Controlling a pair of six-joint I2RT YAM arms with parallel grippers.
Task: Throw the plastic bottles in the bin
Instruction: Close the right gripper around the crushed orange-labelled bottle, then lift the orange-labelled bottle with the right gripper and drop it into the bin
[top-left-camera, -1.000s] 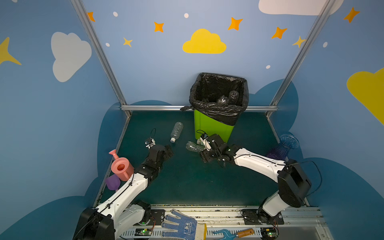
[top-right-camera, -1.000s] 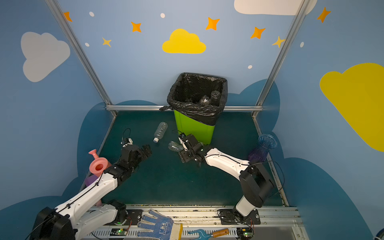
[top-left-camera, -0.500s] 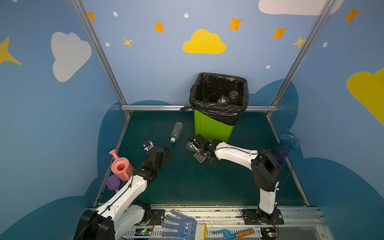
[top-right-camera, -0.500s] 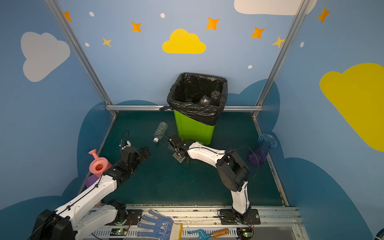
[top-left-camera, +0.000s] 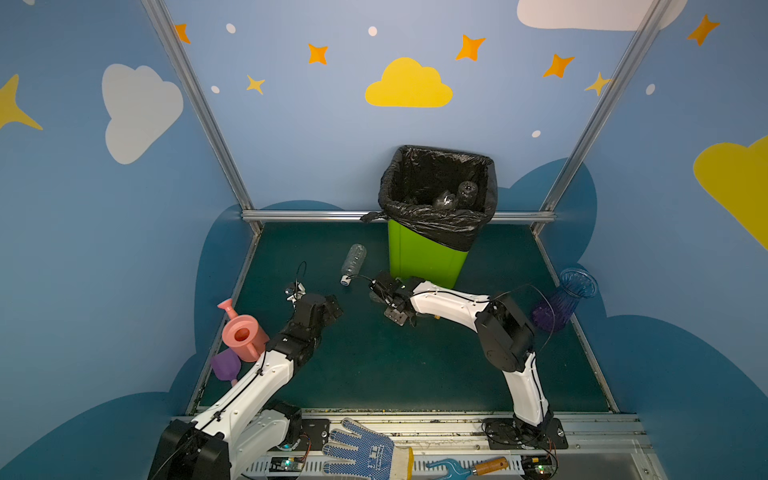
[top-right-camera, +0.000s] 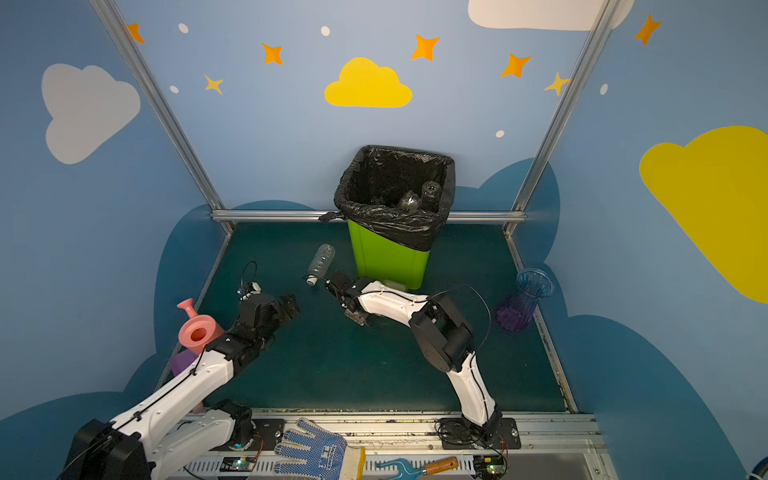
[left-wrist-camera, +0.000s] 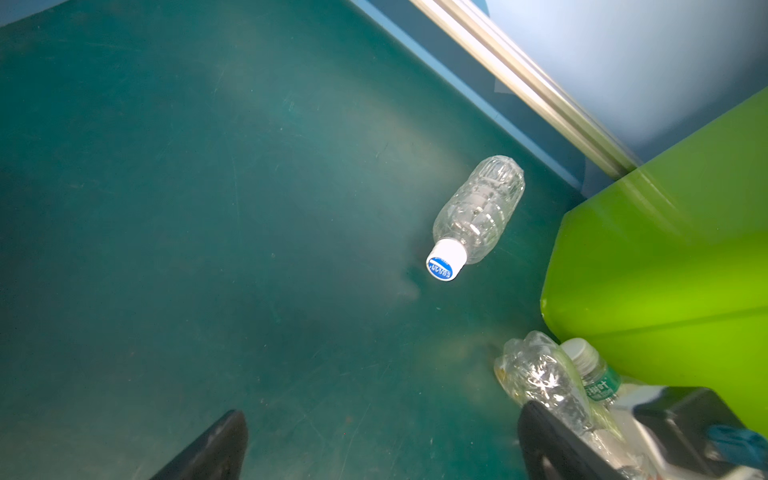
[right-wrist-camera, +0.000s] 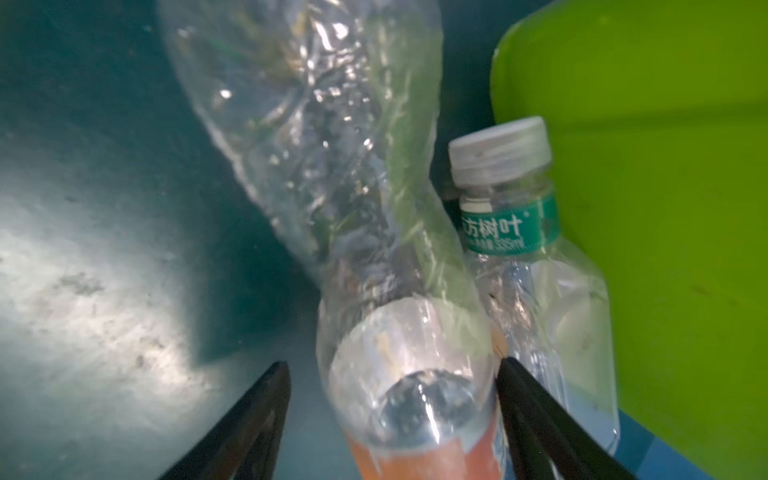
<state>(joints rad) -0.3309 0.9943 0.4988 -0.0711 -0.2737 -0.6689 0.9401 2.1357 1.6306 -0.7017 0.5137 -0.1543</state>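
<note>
1. The bin (top-left-camera: 424, 262) stands at the back wall, with bottles (top-left-camera: 457, 197) inside.
2. The left gripper (left-wrist-camera: 378, 449) hangs wide open and empty.
3. The right gripper (right-wrist-camera: 390, 365), part open, straddles a crushed bottle (right-wrist-camera: 316, 166) at the bin's foot, one jaw still clear of it.
4. The crushed bottle looks light, soft and slippery, so grip its firmer labelled end.
5. A green-label bottle (right-wrist-camera: 511, 232) and a capped bottle (left-wrist-camera: 478, 212) lie nearby.

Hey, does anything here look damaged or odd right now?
Yes. The clear bottle inside the open right end effector is crushed and twisted along its body, unlike the smoother green-labelled bottle lying next to it beside the bin. Nothing looks spilled.
</note>
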